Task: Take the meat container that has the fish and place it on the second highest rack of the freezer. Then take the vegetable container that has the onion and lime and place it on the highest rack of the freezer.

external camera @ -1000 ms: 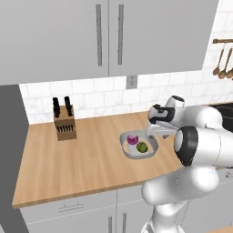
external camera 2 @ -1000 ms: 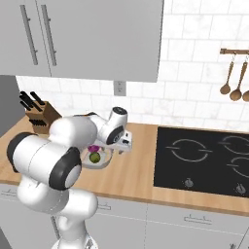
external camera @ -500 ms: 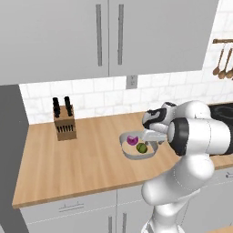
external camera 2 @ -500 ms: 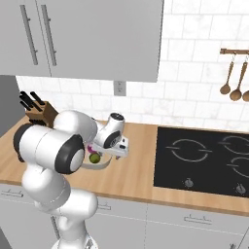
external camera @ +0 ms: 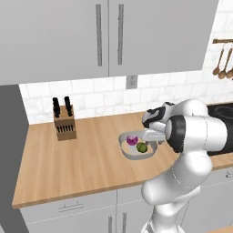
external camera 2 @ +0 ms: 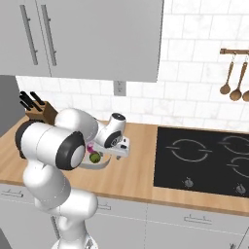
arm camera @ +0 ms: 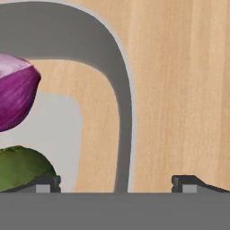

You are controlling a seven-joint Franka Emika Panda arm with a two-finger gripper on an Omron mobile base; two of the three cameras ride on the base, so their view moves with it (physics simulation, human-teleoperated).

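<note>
**Two fingertips straddle the dish rim**

I see a wooden knife block [external camera: 64, 123] at the far left of the wooden counter [external camera: 68, 164]. Rightward sits the pale grey rounded-square vegetable container [external camera: 135, 154], holding the purple onion [external camera: 132, 140] and dark green lime [external camera: 142, 147]. My dark two-finger gripper [arm camera: 116, 183] is spread wide over its right rim. Black cooktop [external camera 2: 204, 160] lies beyond.

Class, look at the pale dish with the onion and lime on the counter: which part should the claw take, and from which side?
Probably the vegetable container by its wide rim on the stove-side edge, coming down from above. The onion and lime fill the middle, while the hand view shows the rim running between the open claw's fingertips, one inside and one outside.
</note>
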